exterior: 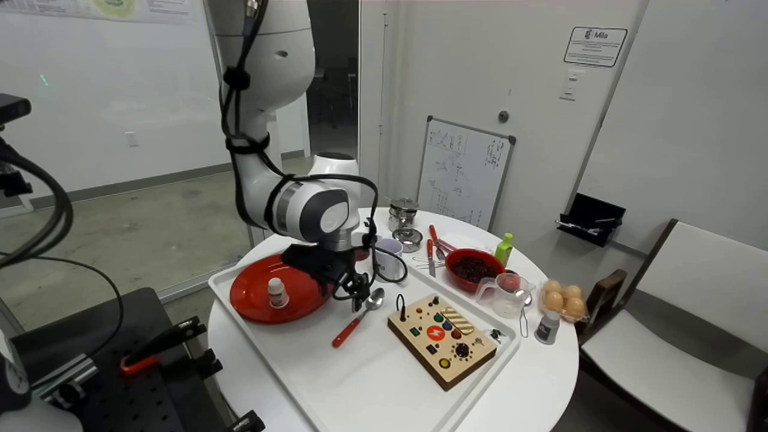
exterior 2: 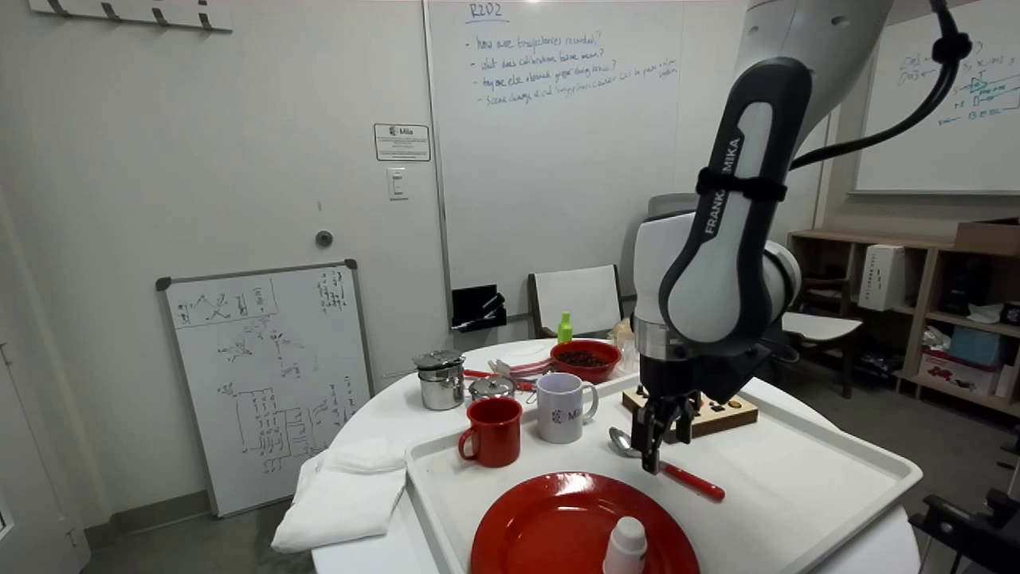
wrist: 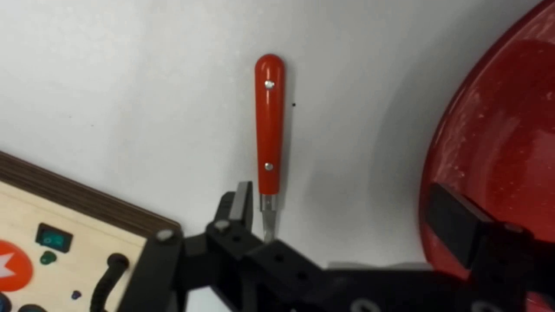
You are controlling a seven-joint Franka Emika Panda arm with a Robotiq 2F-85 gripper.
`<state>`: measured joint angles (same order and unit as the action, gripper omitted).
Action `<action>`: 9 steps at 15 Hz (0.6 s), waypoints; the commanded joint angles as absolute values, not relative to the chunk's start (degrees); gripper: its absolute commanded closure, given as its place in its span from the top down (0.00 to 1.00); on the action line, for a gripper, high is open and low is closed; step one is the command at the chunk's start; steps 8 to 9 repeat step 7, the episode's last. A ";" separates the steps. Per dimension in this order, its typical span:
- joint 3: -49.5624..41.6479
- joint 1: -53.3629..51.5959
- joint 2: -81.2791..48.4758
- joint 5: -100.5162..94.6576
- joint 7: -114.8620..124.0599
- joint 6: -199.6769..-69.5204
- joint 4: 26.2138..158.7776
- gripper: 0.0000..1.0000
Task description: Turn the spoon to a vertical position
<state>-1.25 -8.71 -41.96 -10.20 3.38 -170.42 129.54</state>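
Hanging low over the white tray (exterior: pixel 360 384), the gripper (wrist: pixel 344 208) has its fingers (wrist: pixel 243 203) spread wide, pinching nothing; the spoon (wrist: pixel 269 147) lies flat on that tray, between the red plate (wrist: pixel 498 143) and the wooden button box (exterior: pixel 441 342). In the wrist view its handle (wrist: pixel 269 117) points to 12 o'clock — the long axis running almost straight from 12 to 6 — and the neck (wrist: pixel 269 219) sits at 9 o'clock from the middle of the gap, just beside one finger and well apart from the other, which shows against the plate's rim; in an exterior view the spoon's bowl (exterior: pixel 376 299), hidden by the gripper in the wrist view, lies towards 1 o'clock and the handle's end towards 7. That axis crosses the line of closing, so the neck should suit a squeeze; the coming move probably calls for a shift towards 9 o'clock first, lest the far finger catch the plate; whether a fingertip touches the spoon cannot be told.
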 commanded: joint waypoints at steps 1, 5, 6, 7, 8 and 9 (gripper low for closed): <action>-2.58 -11.59 -34.52 -9.33 3.79 -172.29 136.34 1.00; -1.79 -10.85 -36.34 -9.19 2.64 -170.71 133.79 1.00; -1.81 -10.81 -36.52 -9.18 2.62 -170.71 133.75 1.00; -1.83 -10.76 -36.79 -9.17 2.61 -170.71 133.65 1.00; -1.83 -10.76 -36.79 -9.17 2.61 -170.71 133.65 1.00; -1.83 -10.76 -36.79 -9.17 2.61 -170.71 133.65 1.00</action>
